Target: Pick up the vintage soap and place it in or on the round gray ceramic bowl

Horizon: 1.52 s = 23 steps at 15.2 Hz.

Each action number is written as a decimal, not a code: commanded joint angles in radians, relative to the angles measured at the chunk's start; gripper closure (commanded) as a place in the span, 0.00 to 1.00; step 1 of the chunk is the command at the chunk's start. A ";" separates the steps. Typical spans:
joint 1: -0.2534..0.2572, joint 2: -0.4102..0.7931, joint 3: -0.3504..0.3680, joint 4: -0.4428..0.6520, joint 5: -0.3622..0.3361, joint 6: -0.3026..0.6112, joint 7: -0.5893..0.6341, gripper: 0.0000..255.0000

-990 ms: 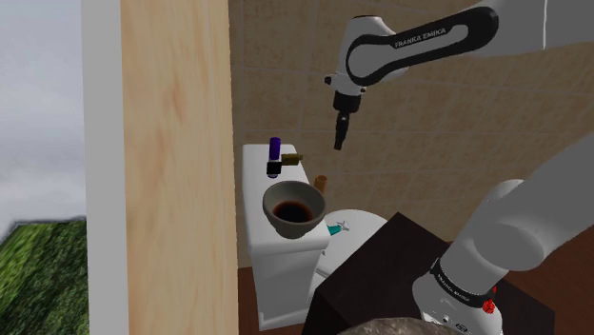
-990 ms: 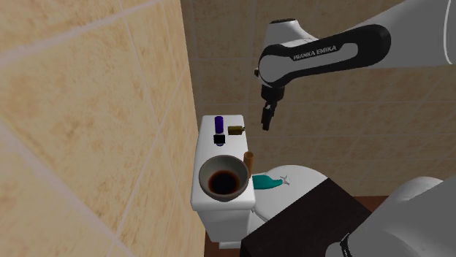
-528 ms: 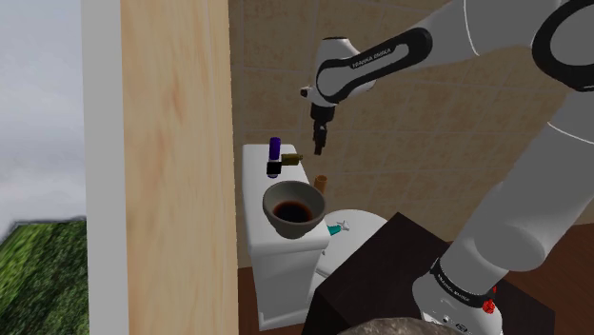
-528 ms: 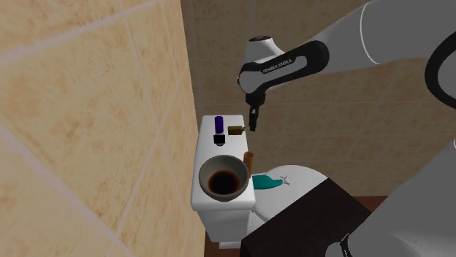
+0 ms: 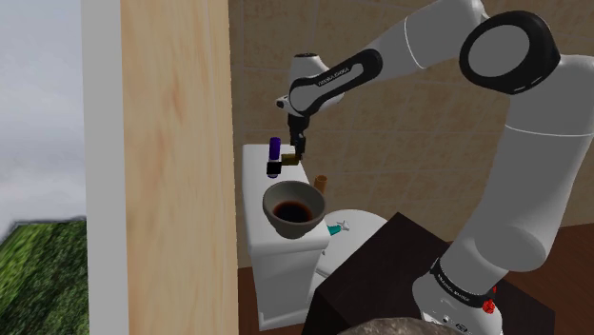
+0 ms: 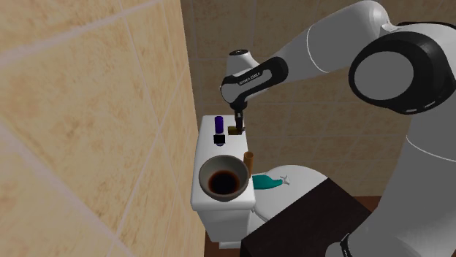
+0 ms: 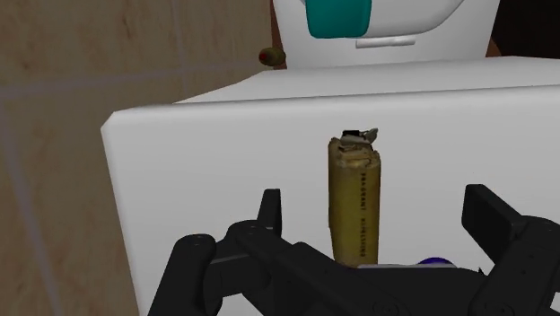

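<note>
yellowish soap (image 7: 355,202) between parted fingers (image 7: 269,211), white tank (image 7: 197,162)

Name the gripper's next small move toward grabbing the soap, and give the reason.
Probably ease the gripper down a little before closing. Its open fingers stand either side of the yellow-brown soap without touching it, and the soap rests on the white tank top, so it looks lined up but is not held.

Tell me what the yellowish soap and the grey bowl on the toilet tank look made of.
Mustard-yellow soap bar: waxy, matte, top crumbled and ragged, faint printed lettering; could be paper-wrapped. Round grey bowl: smooth, dark brown inside; looks like glazed ceramic, though unsure.
</note>
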 commanded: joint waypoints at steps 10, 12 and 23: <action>-0.001 0.080 0.000 -0.007 -0.007 0.090 -0.007 0.00; -0.001 0.080 0.000 -0.007 -0.007 0.090 -0.007 0.00; -0.001 0.080 0.000 -0.007 -0.007 0.090 -0.007 1.00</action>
